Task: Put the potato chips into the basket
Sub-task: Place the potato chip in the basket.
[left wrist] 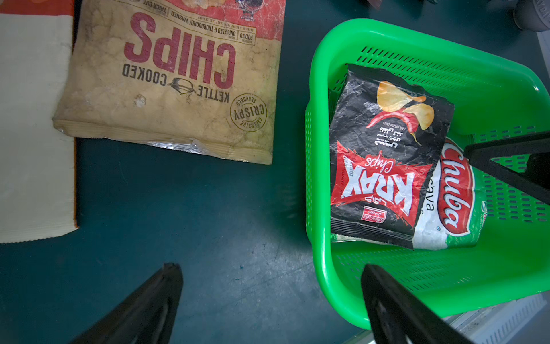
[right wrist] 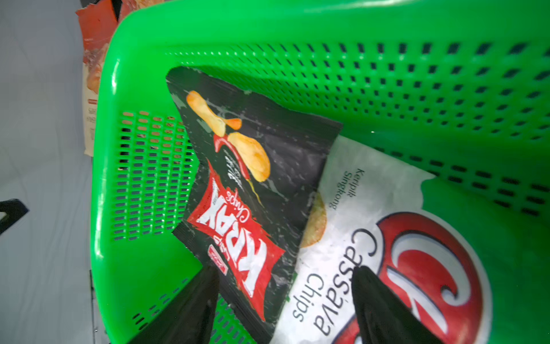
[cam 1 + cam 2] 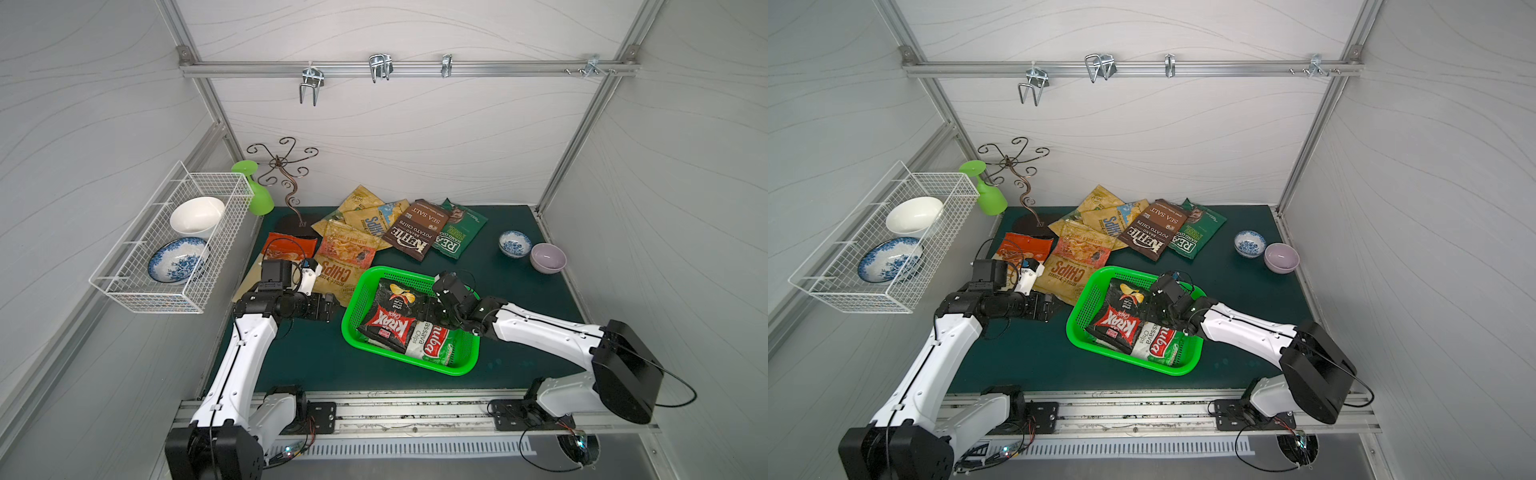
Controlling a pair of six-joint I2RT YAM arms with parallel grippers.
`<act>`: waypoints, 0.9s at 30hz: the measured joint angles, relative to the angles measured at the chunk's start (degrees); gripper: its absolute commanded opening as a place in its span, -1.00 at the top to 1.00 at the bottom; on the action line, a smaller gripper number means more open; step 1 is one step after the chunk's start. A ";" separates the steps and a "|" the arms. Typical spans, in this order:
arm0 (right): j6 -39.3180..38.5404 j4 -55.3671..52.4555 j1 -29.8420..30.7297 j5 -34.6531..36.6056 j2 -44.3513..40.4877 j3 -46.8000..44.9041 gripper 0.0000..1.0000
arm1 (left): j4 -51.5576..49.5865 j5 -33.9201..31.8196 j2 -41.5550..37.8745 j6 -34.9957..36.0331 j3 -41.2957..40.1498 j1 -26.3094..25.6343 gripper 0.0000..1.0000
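Note:
The green basket (image 3: 353, 307) (image 3: 1077, 316) sits mid-table. In it, a black-red Krax bag (image 3: 388, 316) (image 2: 253, 193) lies partly over a green-white Chuba bag (image 3: 434, 343) (image 2: 372, 238). My right gripper (image 3: 430, 309) (image 2: 285, 269) hangs just above them, open, its fingers wide apart over the Krax bag's right side and gripping nothing. My left gripper (image 3: 334, 305) (image 1: 270, 266) is open over the mat by the basket's left wall (image 1: 315, 149). A tan CHIPS bag (image 3: 340, 270) (image 1: 178, 83), an orange bag (image 3: 286, 247), a brown Kettle bag (image 3: 415, 232) and a dark green bag (image 3: 459, 230) lie behind the basket.
A white wire rack (image 3: 166, 241) on the left wall holds two bowls. A green goblet (image 3: 253, 187) and a curly metal stand (image 3: 286, 174) are at the back left. A blue-patterned bowl (image 3: 514, 243) and a lilac bowl (image 3: 547, 257) sit at the right.

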 measured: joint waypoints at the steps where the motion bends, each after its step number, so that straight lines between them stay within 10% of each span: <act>1: -0.76 -1.33 -0.13 0.17 -0.04 0.50 -0.49 | 0.00 0.00 0.00 0.00 0.00 0.00 -0.97; 27: -21.20 -13.51 0.44 -1.36 26.53 34.10 -0.39 | 0.00 0.00 0.00 0.00 0.00 0.00 -0.97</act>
